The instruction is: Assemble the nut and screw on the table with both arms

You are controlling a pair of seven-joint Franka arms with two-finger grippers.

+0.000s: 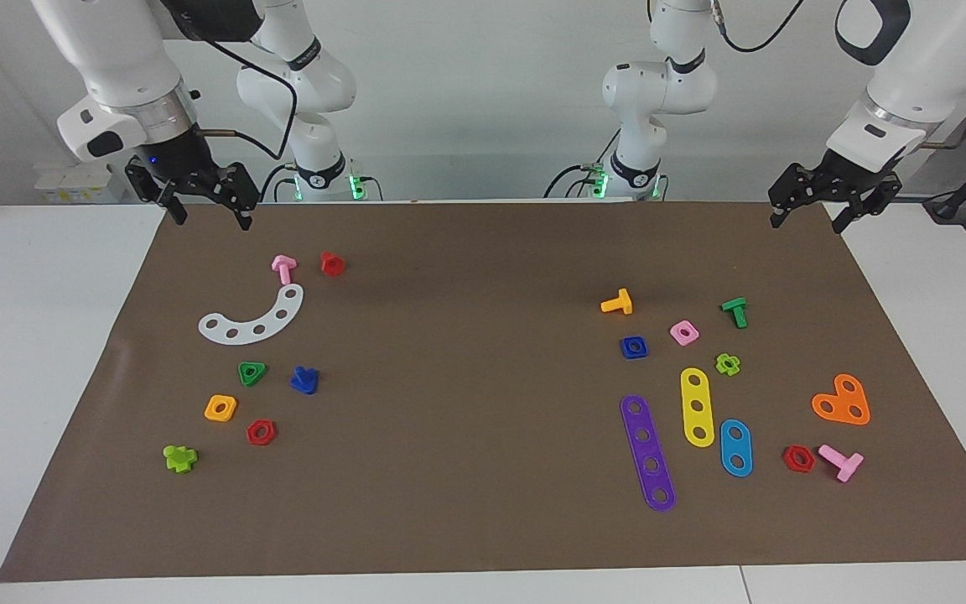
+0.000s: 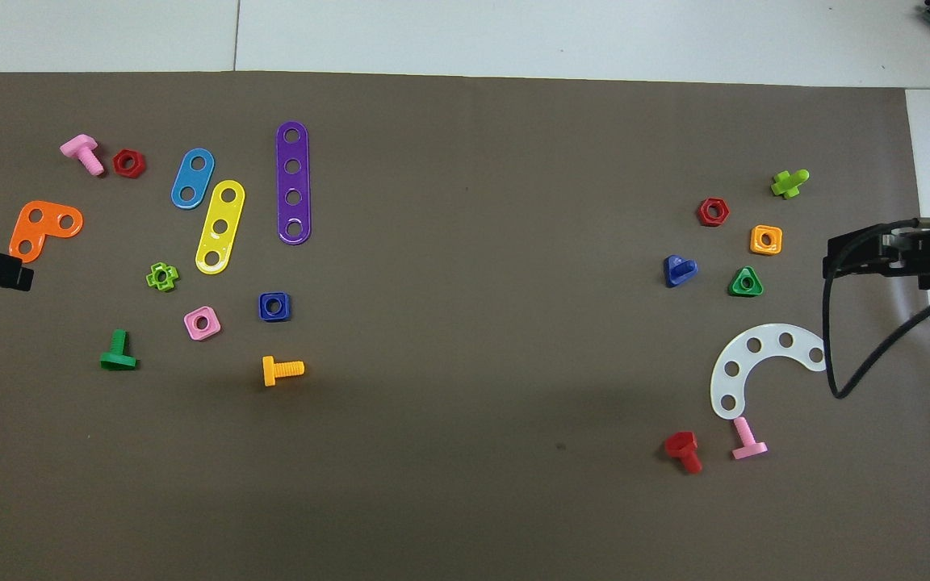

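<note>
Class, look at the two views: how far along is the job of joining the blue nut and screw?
Done: nothing yet. The blue nut lies flat beside the pink nut; the blue screw lies apart from it, toward the right arm's end of the table.
In hand: nothing. The left end effector and right end effector are raised, open and empty.
Left: picking up both parts and threading them together.

Robotics lab: two arms (image 1: 122, 67), matted table (image 1: 483, 537)
</note>
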